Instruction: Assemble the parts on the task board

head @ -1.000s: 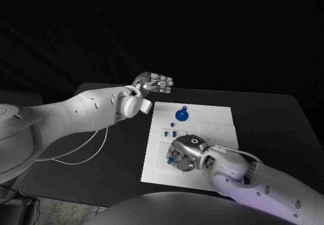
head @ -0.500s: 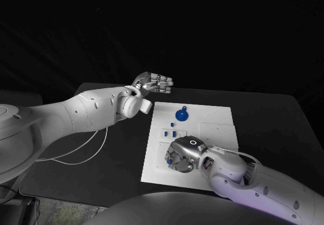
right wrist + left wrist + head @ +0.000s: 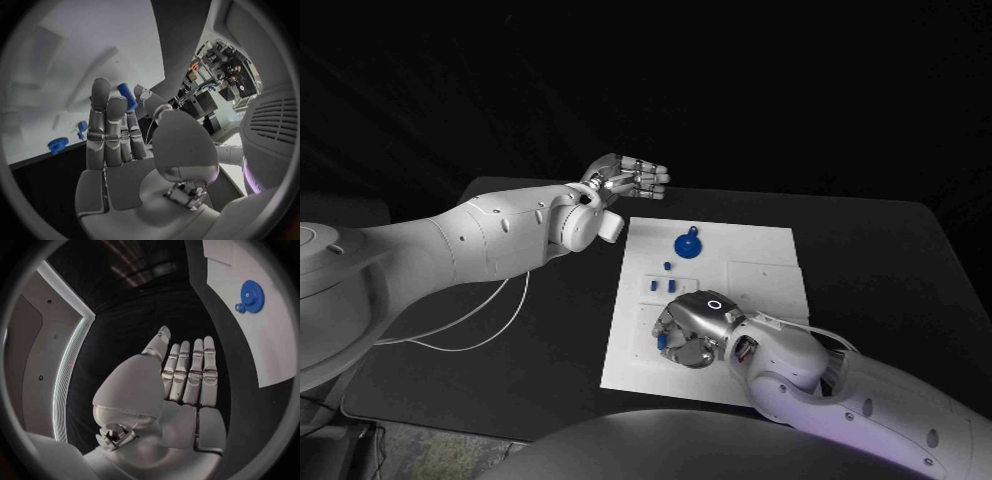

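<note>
Task board (image 3: 762, 270), white, is seen at frame centre. A blue peg (image 3: 127, 96) is pinched by the right hand (image 3: 692, 330) at its lower left; the left hand (image 3: 626, 180), upper left, is held flat, fingers together, empty. No writing is legible.

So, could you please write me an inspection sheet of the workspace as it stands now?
Surface: black table with the white task board in its middle.
Job's things: blue gear on the board's far part; small blue pieces mid-board; one blue peg pinched in the right robot hand.
Clutter: nothing seen.
Robot hands: left robot hand raised beyond the board's far left corner, fingers straight, holding nothing; right robot hand over the board's near part.
Cables: white cable under the left arm.
Surroundings: dark backdrop.
</note>
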Controlling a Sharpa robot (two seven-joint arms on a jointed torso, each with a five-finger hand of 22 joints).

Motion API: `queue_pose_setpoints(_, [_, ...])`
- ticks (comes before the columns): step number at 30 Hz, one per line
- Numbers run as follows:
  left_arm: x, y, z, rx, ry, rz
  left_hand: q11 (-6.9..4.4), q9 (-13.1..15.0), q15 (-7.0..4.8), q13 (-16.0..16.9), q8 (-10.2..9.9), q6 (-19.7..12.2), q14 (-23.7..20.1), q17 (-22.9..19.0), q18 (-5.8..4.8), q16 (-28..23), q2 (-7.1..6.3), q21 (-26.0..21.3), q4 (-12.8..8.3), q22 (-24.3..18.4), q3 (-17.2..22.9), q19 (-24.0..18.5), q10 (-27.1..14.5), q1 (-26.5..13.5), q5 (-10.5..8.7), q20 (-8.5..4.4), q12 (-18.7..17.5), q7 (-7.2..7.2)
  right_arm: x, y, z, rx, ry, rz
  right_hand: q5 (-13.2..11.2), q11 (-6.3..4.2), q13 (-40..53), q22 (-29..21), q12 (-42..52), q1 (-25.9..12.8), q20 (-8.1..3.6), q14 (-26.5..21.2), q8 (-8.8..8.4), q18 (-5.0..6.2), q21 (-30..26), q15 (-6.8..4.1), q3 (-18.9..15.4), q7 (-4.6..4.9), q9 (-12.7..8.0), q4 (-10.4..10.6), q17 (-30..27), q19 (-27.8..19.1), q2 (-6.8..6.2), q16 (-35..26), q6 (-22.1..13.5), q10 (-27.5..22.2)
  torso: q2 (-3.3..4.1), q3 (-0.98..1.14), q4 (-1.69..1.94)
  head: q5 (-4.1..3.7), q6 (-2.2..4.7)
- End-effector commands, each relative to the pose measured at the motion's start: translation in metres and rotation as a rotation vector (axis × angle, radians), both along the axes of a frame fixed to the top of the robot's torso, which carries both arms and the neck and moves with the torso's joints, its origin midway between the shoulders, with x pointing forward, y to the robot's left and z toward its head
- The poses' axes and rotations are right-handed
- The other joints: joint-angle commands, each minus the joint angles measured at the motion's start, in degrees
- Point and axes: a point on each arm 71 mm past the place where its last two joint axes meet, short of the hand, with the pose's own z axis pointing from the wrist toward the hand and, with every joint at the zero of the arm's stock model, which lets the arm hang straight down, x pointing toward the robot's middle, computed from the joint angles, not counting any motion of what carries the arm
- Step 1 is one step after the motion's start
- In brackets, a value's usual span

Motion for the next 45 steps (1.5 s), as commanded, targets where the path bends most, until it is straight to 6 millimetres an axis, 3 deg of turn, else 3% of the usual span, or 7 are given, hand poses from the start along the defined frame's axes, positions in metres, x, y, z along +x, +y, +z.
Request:
queue_pose_setpoints(1, [0.000, -0.002, 0.001, -0.007, -0.006, -0.012, -0.01, 0.0, -0.02, 0.0, 0.0, -0.4, -0.2, 0.0, 0.55, -0.1, 0.37, 0.2, 0.2, 0.0, 0.0, 0.3, -0.5, -0.1, -0.26, 0.01, 0.0, -0.08, 0.001, 0.000, 0.002, 0.039, -0.010, -0.022, -0.3, 0.45, 0.0, -0.2, 0.2, 0.1, 0.71, -0.1, -0.22, 0.85, -0.4, 0.63, -0.9, -0.01, 0.0, 0.2, -0.1, 1.9, -0.92, 0.4, -1.0, -2.0, 0.00, -0.02, 0.00, -0.12, 0.00])
queue_pose_setpoints(16, [0.000, 0.001, 0.001, -0.005, -0.007, -0.008, -0.01, 0.0, -0.02, 0.0, 0.0, -0.4, -0.2, 0.0, 0.55, -0.1, 0.37, 0.2, 0.2, 0.0, 0.0, 0.3, -0.5, -0.1, -0.26, 0.01, 0.0, -0.08, 0.000, -0.015, 0.011, 0.124, 0.046, -0.069, -0.6, 1.36, -0.1, -1.1, 3.5, 4.1, 1.67, -0.6, -0.20, 1.76, -1.1, 1.43, -11.4, -1.25, 0.0, 4.1, -0.9, 2.1, -1.33, 1.2, -4.9, -7.2, -0.08, -0.06, -0.01, -0.84, 0.00])
queue_pose_setpoints(21, [0.000, 0.004, 0.001, -0.003, -0.008, -0.002, -0.01, 0.0, -0.02, 0.0, 0.0, -0.4, -0.2, 0.0, 0.55, -0.1, 0.37, 0.2, 0.2, 0.0, 0.0, 0.3, -0.5, -0.1, -0.26, 0.01, 0.0, -0.08, 0.017, -0.044, 0.027, 0.207, 0.143, -0.180, -0.3, -2.84, 2.3, -1.3, 12.0, 2.1, -0.42, -0.2, -0.06, -0.32, -0.6, -1.16, -13.5, 0.42, 0.1, 5.8, -1.0, 2.3, 0.83, 1.2, -2.9, 5.7, -0.23, -0.15, -0.12, -1.88, 0.00])
queue_pose_setpoints(26, [0.000, 0.008, 0.001, 0.000, -0.009, 0.005, -0.06, 0.0, -0.04, 0.0, 0.0, -0.3, -0.1, 0.0, 0.59, -0.1, 0.35, 0.2, 0.2, 0.0, -0.1, 0.4, -0.4, -0.1, -0.26, 0.02, 0.0, -0.10, 0.038, -0.080, 0.042, 0.269, 0.257, -0.310, -0.4, -5.79, 17.2, -1.1, 29.8, 0.8, -2.87, 1.6, -0.03, -2.59, 1.7, -3.33, -14.5, -2.15, 1.9, 7.3, -0.8, 2.5, 4.06, 1.4, 4.1, 6.0, -0.53, -0.25, -0.38, -2.98, 0.03])
queue_pose_setpoints(34, [-0.005, 0.012, -0.001, -0.003, -0.013, 0.016, -0.06, 0.0, -0.02, 0.0, 0.0, -0.2, -0.1, 0.0, 0.54, -0.1, 0.31, 0.2, 0.3, 0.0, -0.2, 0.4, -0.3, -0.4, -0.40, 0.03, 0.0, -0.17, 0.057, -0.133, 0.047, 0.207, 0.439, -0.488, 2.6, -6.80, 48.5, 0.1, 52.9, -3.2, -3.76, 1.4, 0.36, -3.14, 6.6, -4.00, -12.8, -3.88, 20.3, 13.3, 9.9, 2.2, 3.55, 10.5, 3.4, 1.7, -1.16, -0.02, -0.74, -3.77, 1.00])
queue_pose_setpoints(40, [-0.009, 0.017, -0.004, -0.012, -0.022, 0.037, 0.02, 0.0, 0.18, 0.1, 0.0, -0.8, -0.5, 0.0, -0.48, -0.1, -1.60, 0.0, 3.1, -0.1, -4.7, -1.4, -0.1, -2.2, -2.13, 0.31, 0.1, -0.02, 0.056, -0.165, 0.041, 0.022, 0.544, -0.570, -7.7, -6.94, 51.7, 0.4, 52.8, -8.8, -3.64, 1.5, 0.27, -3.50, 7.0, -3.83, -2.6, -4.37, 31.5, 17.0, 12.5, 2.1, 1.32, 11.4, 2.3, 2.3, -1.86, 0.29, -1.11, -3.84, 0.85])
queue_pose_setpoints(45, [-0.011, 0.022, -0.005, -0.020, -0.028, 0.044, 0.11, 0.0, 0.20, 0.0, 0.0, -0.9, -0.5, 0.0, -0.37, -0.1, -1.55, 0.1, 3.5, -0.1, -5.3, -1.2, -0.9, -1.6, -1.78, 0.31, 0.0, 0.04, 0.053, -0.189, 0.040, -0.103, 0.562, -0.611, -8.0, -6.71, 53.8, 1.5, 52.9, -11.3, -3.58, 1.7, -0.14, -2.99, 8.0, -3.90, 0.0, -3.99, 37.2, 20.4, 16.5, 2.1, -2.77, 13.7, 1.4, 3.3, -2.37, 0.31, -1.37, -4.15, 0.56])
